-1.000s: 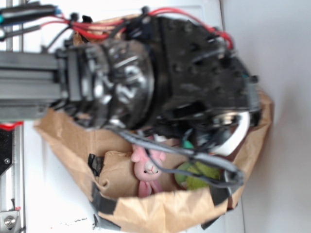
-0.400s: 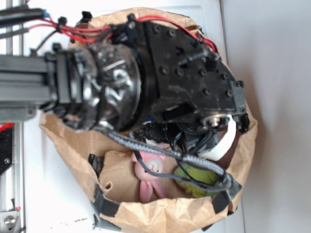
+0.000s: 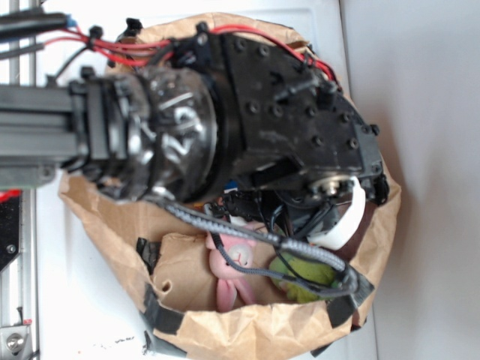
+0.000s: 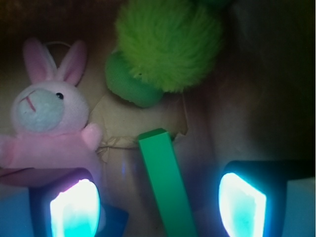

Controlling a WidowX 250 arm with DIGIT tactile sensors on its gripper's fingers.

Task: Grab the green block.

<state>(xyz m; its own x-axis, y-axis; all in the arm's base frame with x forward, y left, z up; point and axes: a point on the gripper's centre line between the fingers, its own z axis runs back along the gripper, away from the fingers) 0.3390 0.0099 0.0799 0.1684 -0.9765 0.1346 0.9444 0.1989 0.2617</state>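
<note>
We have our fingers (image 4: pixel 158 200) spread wide inside the paper bag (image 3: pixel 247 330), the green block (image 4: pixel 165 182) lying on its floor between them just below the pink bunny (image 4: pixel 47 128) and fuzzy green plush (image 4: pixel 165 47), so closing and lifting remain.

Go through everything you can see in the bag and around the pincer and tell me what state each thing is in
pincer: open, a finger on each side of the green block, not touching it.
green block: lying flat on the bag floor, not gripped.
pink bunny plush: lying face up beside the left finger.
yellow-green plush toy: lying beyond the block's far end.
paper bag: open at the top, the arm reaching inside.
</note>
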